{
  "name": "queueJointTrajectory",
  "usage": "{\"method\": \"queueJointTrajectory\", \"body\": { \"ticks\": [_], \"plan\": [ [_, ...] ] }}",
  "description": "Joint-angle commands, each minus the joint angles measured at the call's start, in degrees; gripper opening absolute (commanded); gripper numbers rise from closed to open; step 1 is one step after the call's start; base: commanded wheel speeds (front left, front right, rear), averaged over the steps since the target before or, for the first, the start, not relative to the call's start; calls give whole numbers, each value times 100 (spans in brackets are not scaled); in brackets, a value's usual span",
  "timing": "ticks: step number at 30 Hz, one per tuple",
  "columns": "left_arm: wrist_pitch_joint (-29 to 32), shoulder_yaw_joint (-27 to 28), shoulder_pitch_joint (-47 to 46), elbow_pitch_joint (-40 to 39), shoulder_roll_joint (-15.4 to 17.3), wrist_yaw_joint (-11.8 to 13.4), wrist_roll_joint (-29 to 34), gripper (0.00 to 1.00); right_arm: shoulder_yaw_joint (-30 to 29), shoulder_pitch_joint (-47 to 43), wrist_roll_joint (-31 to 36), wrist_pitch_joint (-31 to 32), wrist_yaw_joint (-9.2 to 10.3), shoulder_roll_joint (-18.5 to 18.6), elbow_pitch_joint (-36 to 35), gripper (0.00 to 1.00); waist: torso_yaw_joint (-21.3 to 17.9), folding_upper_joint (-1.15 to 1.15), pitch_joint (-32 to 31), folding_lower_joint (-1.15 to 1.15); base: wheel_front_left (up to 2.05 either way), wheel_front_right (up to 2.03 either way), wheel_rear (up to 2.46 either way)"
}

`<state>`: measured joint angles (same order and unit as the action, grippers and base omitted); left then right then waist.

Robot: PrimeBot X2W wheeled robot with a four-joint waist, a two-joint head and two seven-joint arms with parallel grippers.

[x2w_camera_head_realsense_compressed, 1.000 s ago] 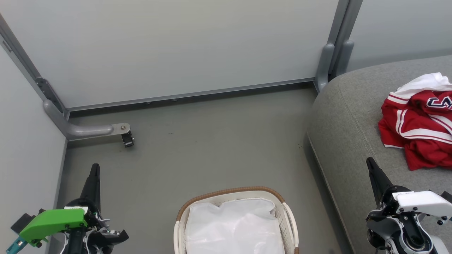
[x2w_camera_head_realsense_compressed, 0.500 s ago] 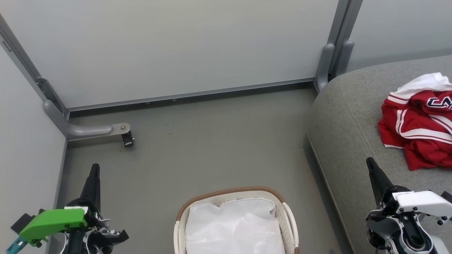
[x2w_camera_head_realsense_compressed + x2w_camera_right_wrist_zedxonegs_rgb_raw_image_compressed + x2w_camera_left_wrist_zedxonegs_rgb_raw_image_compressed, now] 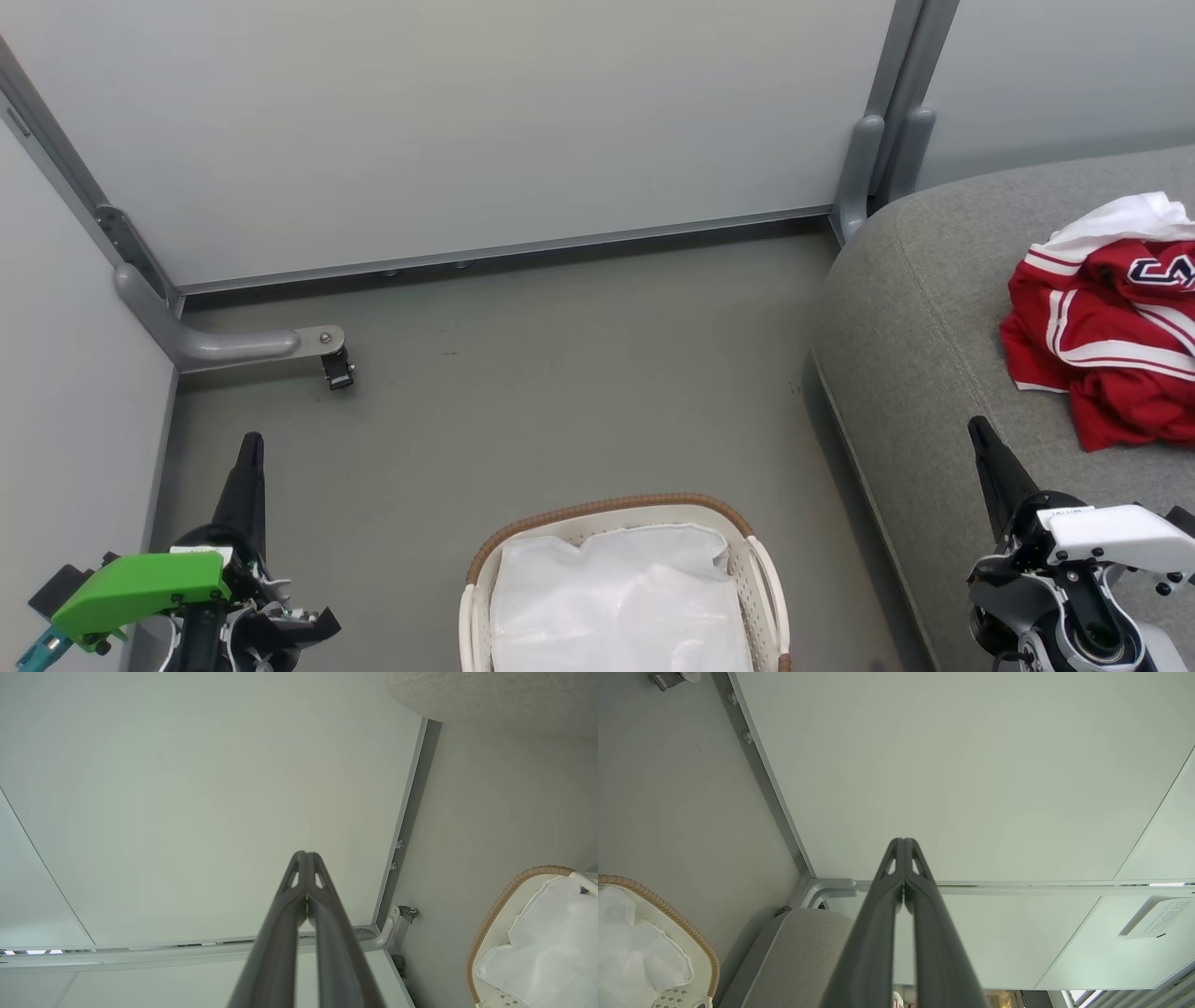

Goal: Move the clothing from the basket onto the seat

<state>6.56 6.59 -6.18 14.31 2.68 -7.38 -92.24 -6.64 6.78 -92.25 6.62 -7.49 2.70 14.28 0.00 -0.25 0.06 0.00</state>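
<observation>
- The left gripper [image 3: 903, 842] has its two dark fingers pressed together at the tips, with nothing between them. In the head view it sits at the lower left, pointing up over the floor [image 3: 560, 392] next to the left wall panel.
- The right gripper [image 3: 306, 855] is likewise closed tip to tip and empty. In the head view it sits at the lower right, over the front part of the seat [image 3: 924, 308].
- The basket [image 3: 597, 509] stands on the floor between the two grippers, at the bottom edge of the head view and just beside the sofa's front. Inside it lies a white glossy liner sheet [image 3: 621, 597].
- The clothing [image 3: 1106, 317], red with white stripes and a navy-and-white logo, lies in a crumpled heap on the seat, beyond the right gripper and apart from it. Its right part is cut off by the picture's edge.
- A grey metal foot [image 3: 243, 345] with a small black caster stands on the floor at the left corner, where the pale partition panels [image 3: 467, 121] meet.
</observation>
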Motion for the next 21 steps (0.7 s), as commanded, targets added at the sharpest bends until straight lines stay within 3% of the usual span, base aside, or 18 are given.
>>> {"method": "queueJointTrajectory", "body": {
  "ticks": [1,21],
  "plan": [
    [23,11,-72,-17,38,-22,-23,0,-8,-53,-20,13,0,34,-18,0,0,25,0,0,0,0,0],
    [23,11,-72,-17,38,-22,-24,0,-7,-53,-21,13,1,34,-18,0,0,25,0,0,0,0,0]
  ]
}}
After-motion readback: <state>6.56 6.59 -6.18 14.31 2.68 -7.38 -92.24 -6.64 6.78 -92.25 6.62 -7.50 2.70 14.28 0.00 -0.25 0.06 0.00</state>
